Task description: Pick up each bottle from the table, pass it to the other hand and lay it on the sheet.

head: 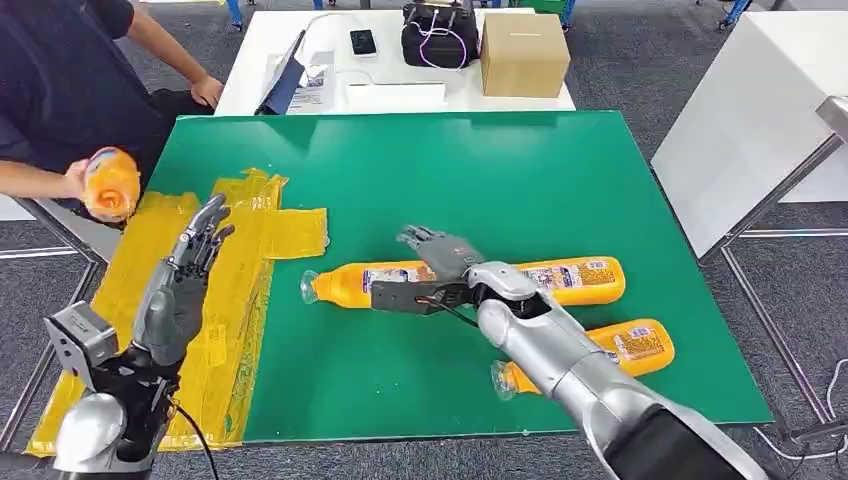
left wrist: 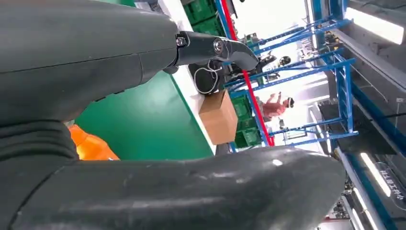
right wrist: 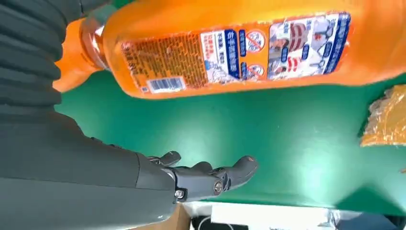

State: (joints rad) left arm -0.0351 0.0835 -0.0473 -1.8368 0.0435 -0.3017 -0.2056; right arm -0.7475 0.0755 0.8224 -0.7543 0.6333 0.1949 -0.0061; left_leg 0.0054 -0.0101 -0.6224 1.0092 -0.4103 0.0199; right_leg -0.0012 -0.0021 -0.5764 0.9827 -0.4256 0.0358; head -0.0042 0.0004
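Head view is showing the right hand (head: pixel 437 268) spreading empty over 1 bottle (head: pixel 560 279); right wrist view is revealing its label (right wrist: pixel 239 52) (left hand (head: pixel 185 280) raised, empty).

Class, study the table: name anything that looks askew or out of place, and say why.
The yellow sheet is crumpled and overhangs the green table's left edge. A person's hand holds one orange bottle off the table; three bottles lie uncollected.
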